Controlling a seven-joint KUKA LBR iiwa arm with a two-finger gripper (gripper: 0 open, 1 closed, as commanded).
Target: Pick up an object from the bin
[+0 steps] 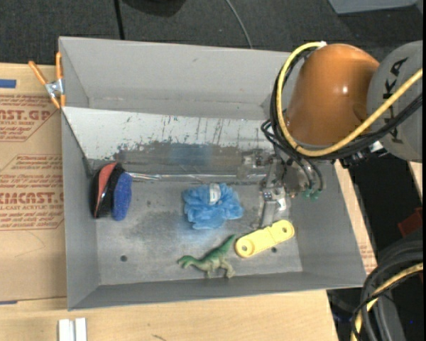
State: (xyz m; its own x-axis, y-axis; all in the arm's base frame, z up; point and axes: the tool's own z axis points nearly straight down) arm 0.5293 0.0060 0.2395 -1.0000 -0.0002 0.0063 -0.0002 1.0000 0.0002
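Note:
My gripper hangs low over the right half of the bin, just under the arm's orange cover. It is a little above a yellow plastic piece with two holes lying flat on the floor. Just to the gripper's left sits a crumpled blue cloth with a white tag, close beside it but apart. A small green toy dinosaur lies near the front wall, to the left of the yellow piece. Nothing shows held in the gripper.
A dark oval object with a red side and a blue sponge-like pad rests against the left wall. Bare floor lies between it and the blue cloth, and along the back wall.

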